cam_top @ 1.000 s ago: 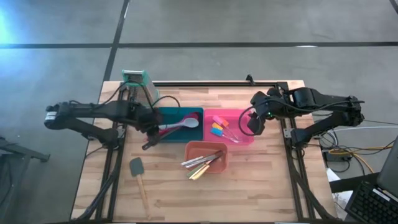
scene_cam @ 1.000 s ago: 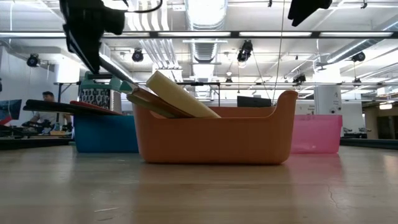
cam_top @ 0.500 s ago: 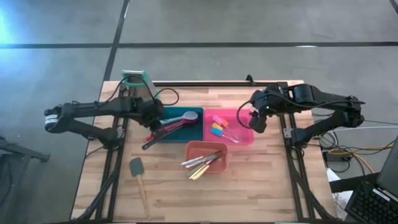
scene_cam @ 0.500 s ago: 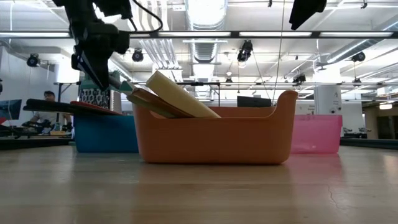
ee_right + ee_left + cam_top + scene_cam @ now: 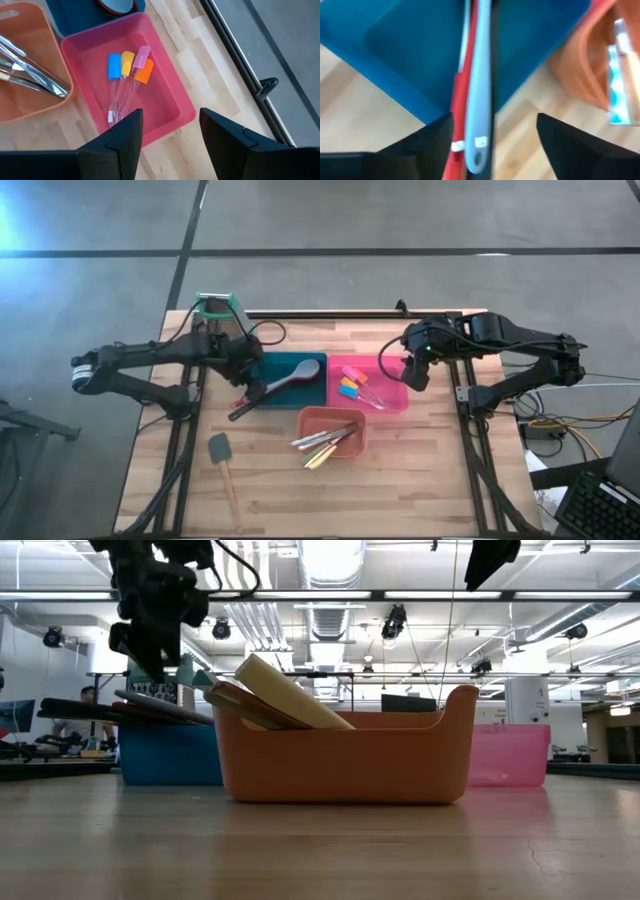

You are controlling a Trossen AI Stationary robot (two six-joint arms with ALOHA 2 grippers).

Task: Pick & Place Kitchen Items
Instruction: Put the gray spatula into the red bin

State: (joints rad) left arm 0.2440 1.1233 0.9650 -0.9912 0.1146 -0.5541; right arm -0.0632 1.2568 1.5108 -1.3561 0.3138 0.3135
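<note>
Over blue tray (image 5: 312, 395) | left pincer (image 5: 479, 131) open | in tray: grey spoon (image 5: 481, 75)

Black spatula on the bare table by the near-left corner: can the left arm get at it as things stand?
Probably yes. The black spatula lies alone on the wood, nothing over it. The left pincer hangs open over the blue tray on that same side, holding nothing.

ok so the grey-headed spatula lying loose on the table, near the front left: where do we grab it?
Take the spatula by the middle of its pale straight handle, coming straight down from above and closing across the handle's width. It lies flat on the table, apart from the orange tray, so both sides look free. The flat head would probably slip. The left gripper is the nearer one.
</note>
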